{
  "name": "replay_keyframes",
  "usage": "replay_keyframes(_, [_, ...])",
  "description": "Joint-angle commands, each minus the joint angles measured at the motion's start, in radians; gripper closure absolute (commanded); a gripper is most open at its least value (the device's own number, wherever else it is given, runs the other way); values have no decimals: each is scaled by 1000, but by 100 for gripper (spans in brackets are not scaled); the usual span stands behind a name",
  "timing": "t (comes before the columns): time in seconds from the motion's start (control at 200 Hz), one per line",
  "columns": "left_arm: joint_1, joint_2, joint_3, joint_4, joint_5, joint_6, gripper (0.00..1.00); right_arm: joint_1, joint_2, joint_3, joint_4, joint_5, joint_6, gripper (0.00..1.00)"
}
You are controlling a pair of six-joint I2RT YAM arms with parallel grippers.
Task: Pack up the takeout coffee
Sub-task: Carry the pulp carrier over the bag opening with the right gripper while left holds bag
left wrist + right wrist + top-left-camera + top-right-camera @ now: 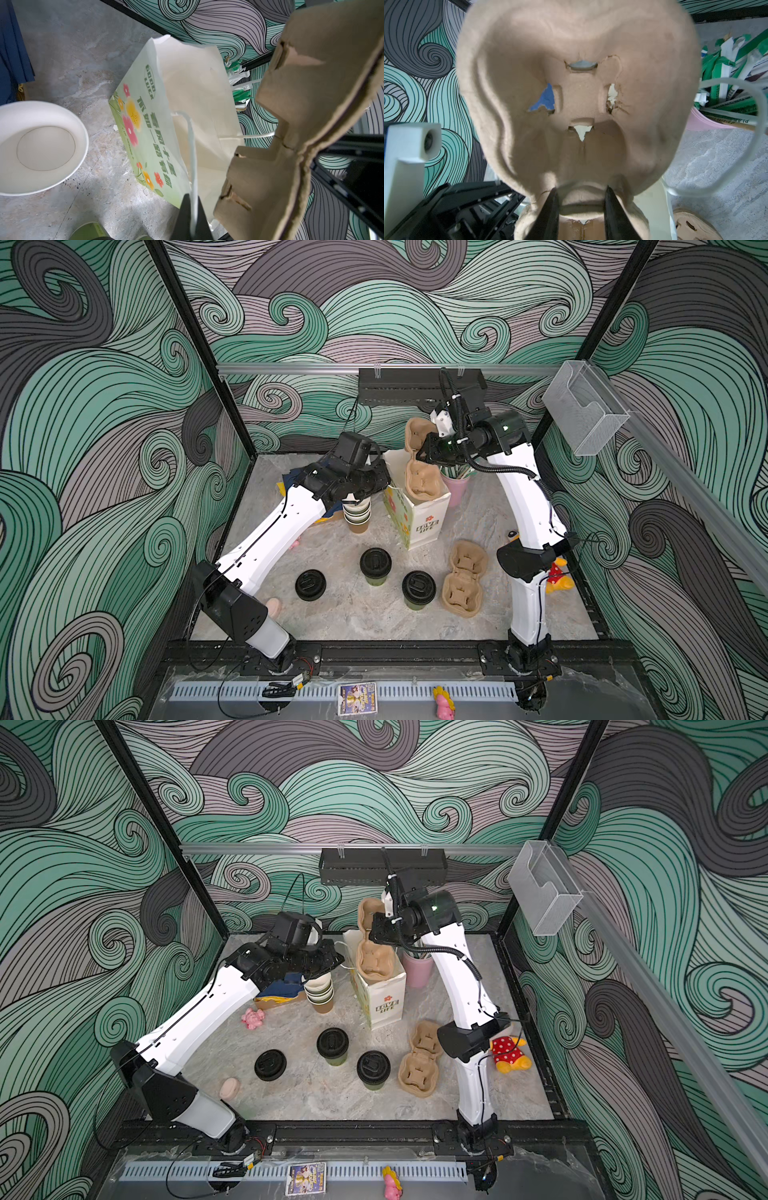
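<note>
Two takeout coffee cups stand lidded on the table in both top views, side by side. Behind them a flowered paper bag stands open. My left gripper is at the bag's left rim, shut on the bag's white cord handle. My right gripper is shut on the waist of a brown pulp carrier. The carrier stands on end, its lower half inside the bag's mouth.
A loose black lid lies left of the cups. A second pulp carrier lies to their right. A stack of empty cups stands beside the bag, and a pink cup of straws behind it. A plush toy lies by the right arm.
</note>
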Motion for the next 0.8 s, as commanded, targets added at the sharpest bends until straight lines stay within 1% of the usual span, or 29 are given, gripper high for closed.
replay_keyframes(0.0, [-2,-32,-1,16,62,-3,100,3,26,1,31,61,-28,76])
replay_keyframes(0.16, [-6,-59,-20,15,111,-11,100,10,38,-18,27,91,-75,76])
replay_keyframes(0.385, [-13,-93,-50,12,151,-19,100,40,37,-46,-46,143,-131,76])
replay_keyframes(0.791, [-16,-127,-113,59,132,-58,100,103,38,-88,-183,162,-117,75])
